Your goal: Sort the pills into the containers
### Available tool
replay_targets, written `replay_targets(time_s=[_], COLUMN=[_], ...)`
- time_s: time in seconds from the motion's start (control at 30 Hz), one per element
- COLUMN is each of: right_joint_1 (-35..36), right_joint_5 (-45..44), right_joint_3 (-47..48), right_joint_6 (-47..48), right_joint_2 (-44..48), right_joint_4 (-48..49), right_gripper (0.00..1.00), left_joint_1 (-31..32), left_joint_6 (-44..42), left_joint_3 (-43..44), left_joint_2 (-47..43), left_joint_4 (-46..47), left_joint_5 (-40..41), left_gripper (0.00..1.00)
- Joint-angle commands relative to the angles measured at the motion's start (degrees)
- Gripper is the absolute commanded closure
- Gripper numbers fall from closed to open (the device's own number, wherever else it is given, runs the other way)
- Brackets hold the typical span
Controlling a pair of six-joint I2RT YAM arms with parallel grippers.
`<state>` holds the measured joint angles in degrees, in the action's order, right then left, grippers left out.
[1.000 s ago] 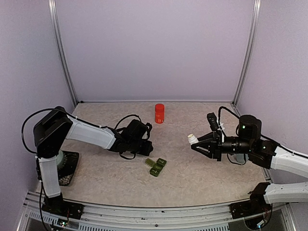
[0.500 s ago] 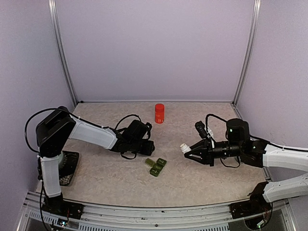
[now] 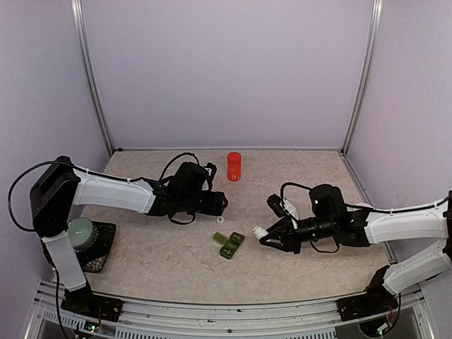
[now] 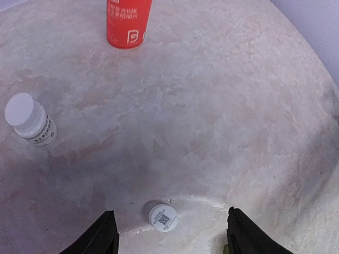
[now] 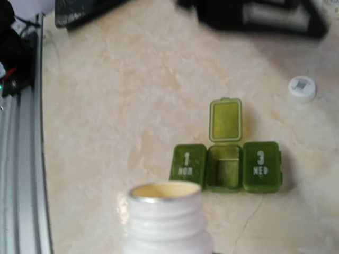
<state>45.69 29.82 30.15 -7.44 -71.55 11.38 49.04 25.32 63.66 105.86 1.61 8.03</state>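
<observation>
We note an enclosed cell: back wall (image 3: 226, 70) and side walls (image 3: 35, 85) are plain pale lilac with a matte finish. Metal uprights (image 3: 92, 78) run up both rear corners. The table (image 3: 155, 254) has a beige marbled top, and a metal rail (image 3: 212, 309) spans its near edge. Lighting is even and shadows are soft.

- Marbled beige table (image 3: 296, 176) fills the lower half.
- Red bottle (image 3: 234, 166) stands upright, upper centre.
- White cap (image 3: 219, 219) lies mid-frame (label up).
- Green containers (image 3: 229, 244) sit just below it, middle lid open.
</observation>
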Motion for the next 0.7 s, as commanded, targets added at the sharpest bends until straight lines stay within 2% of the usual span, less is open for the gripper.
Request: replay_targets(time_s=[0.0,0.2,0.43,0.67], right_joint_1=[1.46,2.48,4.55,6.86], right_joint_5=[-2.00,-2.72,-5.29,-9.02], right_joint_3=[0.31,2.61,7.15,12.13], right_joint_6=[2.28,3.66,6.02,7.48], right_joint_2=[-3.53,-9.15,-14.03,-17.73], right_joint_4=[3.45,3.11,-0.75,-6.80], right_gripper=[0.87,0.87,0.87,0.87], left_joint_1=[-0.35,-0.34,-0.34,-0.34], left_joint_6=[0.08,0.97,2.24,2.93], left_joint_3=[-1.94,-5.25,-9.26,-12.66], left_joint_2=[-5.52,-10.73,-16.52,-20.17], left_joint_4=[-0.76,-1.33,-1.43,-1.72], left_joint_5=[1.28,1.48,2.20,2.99], left_gripper=[0.30,0.25,0.11,0.01])
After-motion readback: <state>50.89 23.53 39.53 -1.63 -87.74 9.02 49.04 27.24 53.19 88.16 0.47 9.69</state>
